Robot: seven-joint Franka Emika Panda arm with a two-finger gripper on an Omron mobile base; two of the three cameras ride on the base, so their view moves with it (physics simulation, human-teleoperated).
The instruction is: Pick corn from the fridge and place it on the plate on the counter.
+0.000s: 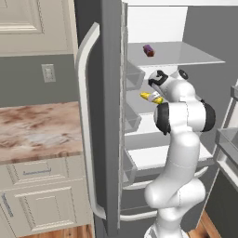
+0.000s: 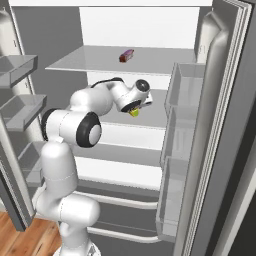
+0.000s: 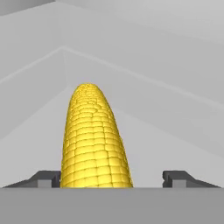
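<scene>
Corn between wide jaws, deep in the fridge (image 1: 109, 116).
Largest worry for me is the fridge itself: shelves above and below and the door bins (image 2: 182, 130) crowd my arm, so a careless pull-out could knock them. Next, the gripper (image 3: 111, 177): its jaws stand wide apart, with the corn (image 3: 94, 140) hard by one fingertip and well off the other, so I judge nothing is gripped and closing may nudge it sideways. A purple item (image 2: 126, 55) sits on the shelf above, out of the way.
</scene>
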